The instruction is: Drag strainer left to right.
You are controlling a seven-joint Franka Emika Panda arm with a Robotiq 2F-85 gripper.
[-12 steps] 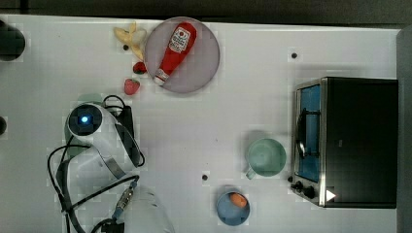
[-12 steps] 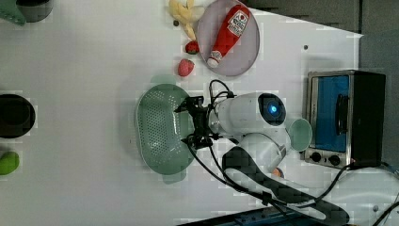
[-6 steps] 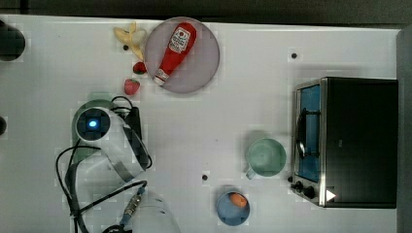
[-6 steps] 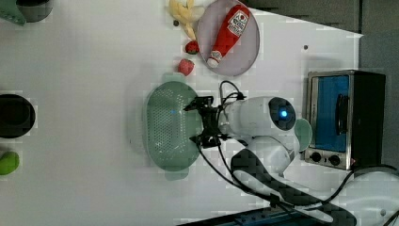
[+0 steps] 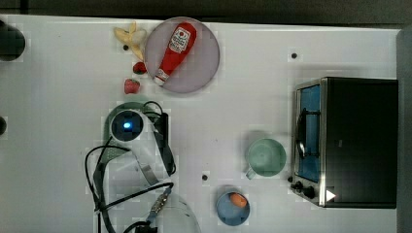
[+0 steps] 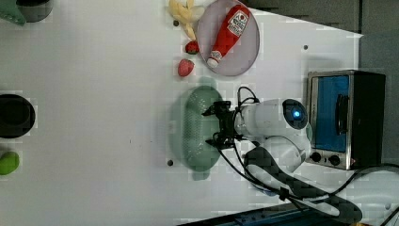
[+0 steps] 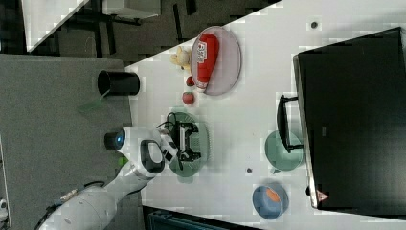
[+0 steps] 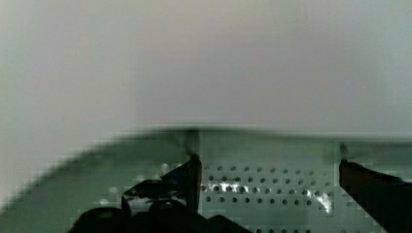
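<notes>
Left view: the strainer (image 6: 190, 134) is seen at frame centre on the worktop (image 6: 94, 94), with the gripper (image 6: 212, 127) spread wide inside its bowl, nothing clamped. The drag is judged underway, with more rightward travel left.

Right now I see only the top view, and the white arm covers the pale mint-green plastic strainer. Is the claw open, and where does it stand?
Observer: In the left view the claw is open, above the holed inside of the strainer.
Operator: Are both fingers inside the rim?
Observer: Yes. The wrist view shows both fingers inside the bowl, with holes between them. Whether they touch its floor I cannot tell.
Operator: Does the small red strawberry touch the strainer?
Observer: No. In the right view a strip of white table separates the strawberry from the strainer's end.
</notes>
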